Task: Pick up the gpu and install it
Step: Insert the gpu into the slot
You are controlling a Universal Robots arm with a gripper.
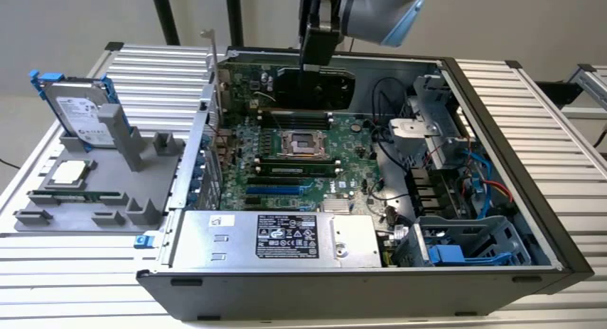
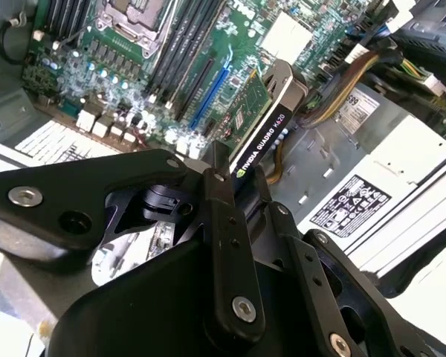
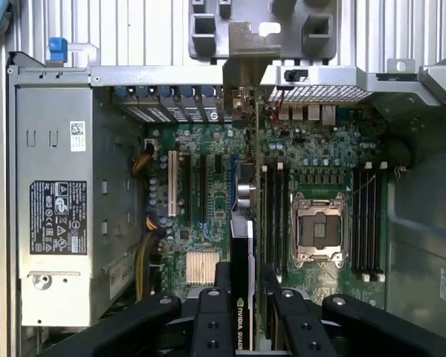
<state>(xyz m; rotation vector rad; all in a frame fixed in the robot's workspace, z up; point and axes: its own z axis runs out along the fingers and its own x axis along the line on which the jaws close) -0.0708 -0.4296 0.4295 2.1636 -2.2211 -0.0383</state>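
My gripper (image 1: 316, 62) is shut on the gpu (image 1: 318, 87), whose black shroud hangs upright over the far end of the open computer case (image 1: 360, 290). In the second wrist view the gpu (image 2: 264, 126) sits edge-up between my gripper's (image 2: 241, 177) two black fingers (image 2: 217, 186), its green board face toward the motherboard (image 2: 134, 67). The first wrist view has the gpu (image 3: 241, 253) edge-on above the motherboard (image 3: 201, 186), lying between the blue slot (image 3: 233, 186) and the memory slots (image 3: 275, 216), with my gripper (image 3: 245, 279) clamped on its near end.
A silver power supply (image 1: 275, 236) fills the case's near end. A drive cage (image 1: 465, 244) and cables (image 1: 484, 187) sit on the exterior view's right. Outside the case, a grey fixture (image 1: 142, 155) holds a blue-framed hard drive (image 1: 81, 112), a processor (image 1: 71, 173) and a memory stick (image 1: 76, 197).
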